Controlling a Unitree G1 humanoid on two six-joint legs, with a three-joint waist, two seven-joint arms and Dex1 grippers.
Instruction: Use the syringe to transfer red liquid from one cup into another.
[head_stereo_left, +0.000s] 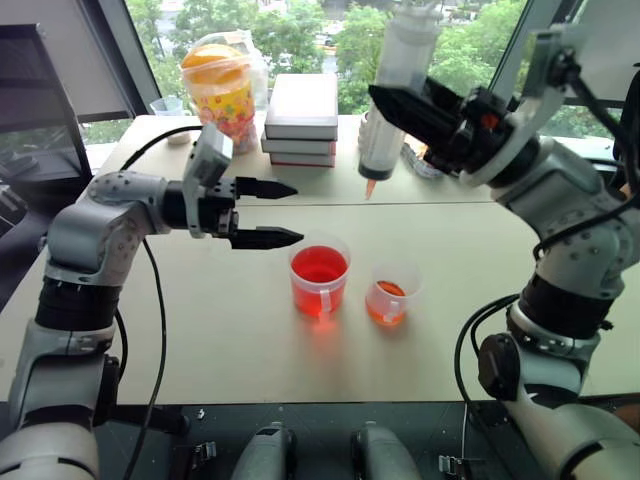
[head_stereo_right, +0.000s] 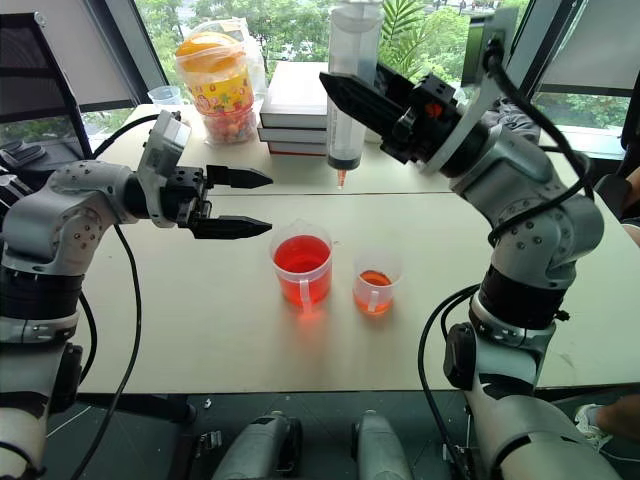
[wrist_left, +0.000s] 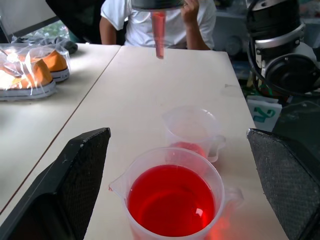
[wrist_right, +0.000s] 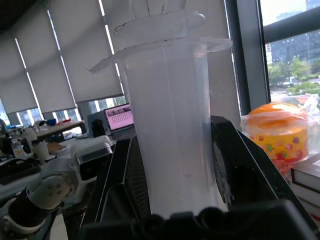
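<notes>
Overhead, right claw (head_stereo_right: 345, 100) clamps syringe (head_stereo_right: 350, 95) upright.

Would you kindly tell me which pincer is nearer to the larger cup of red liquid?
Left. The left pincer hovers open just above-left of the larger cup; the right pincer holds the syringe higher, farther back.

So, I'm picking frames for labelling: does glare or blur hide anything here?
Left eye view: window backlight washes out the syringe top; the larger cup and smaller cup cast red glows on the table. Right wrist view: the barrel is close and soft. Left wrist view: cups sharp.
</notes>
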